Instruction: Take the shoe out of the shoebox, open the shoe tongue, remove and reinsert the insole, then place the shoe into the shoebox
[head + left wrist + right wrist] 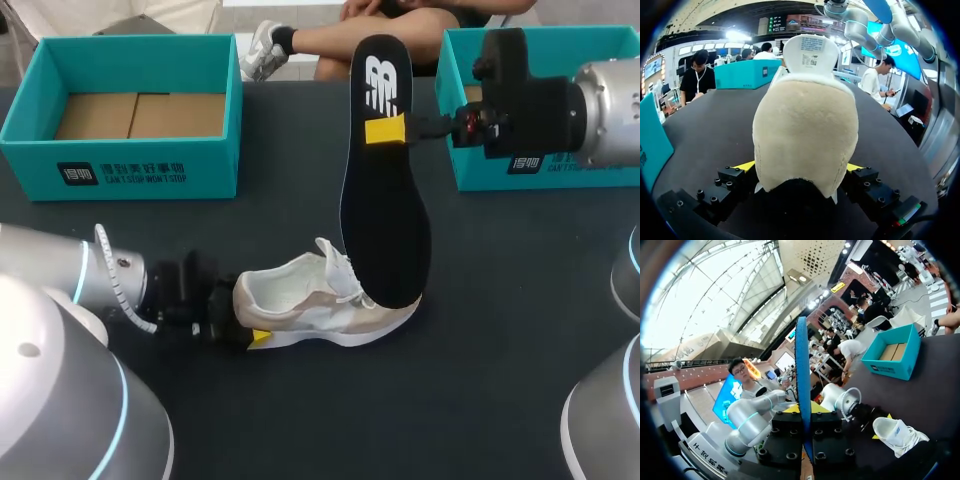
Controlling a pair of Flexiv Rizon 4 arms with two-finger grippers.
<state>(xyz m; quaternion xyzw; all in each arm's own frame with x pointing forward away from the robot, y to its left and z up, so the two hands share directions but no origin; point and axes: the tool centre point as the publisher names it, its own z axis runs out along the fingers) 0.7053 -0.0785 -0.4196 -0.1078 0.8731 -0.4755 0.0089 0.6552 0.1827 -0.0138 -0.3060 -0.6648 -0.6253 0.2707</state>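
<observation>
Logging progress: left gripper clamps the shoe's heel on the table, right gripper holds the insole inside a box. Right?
No: the head view shows the right gripper holding the insole upright over the shoe, outside the boxes. The left gripper does clamp the heel.

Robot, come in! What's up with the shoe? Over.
Left pincer shut on shoe heel. Right pincer shut on insole, upright over shoe. Nothing else near them.

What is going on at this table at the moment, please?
The left gripper is shut on the heel of the white shoe, which stands on the table. The right gripper holds the black insole upright above it, lower end well clear of the shoe. Two teal shoeboxes sit at the far edge; the left one is empty.
</observation>
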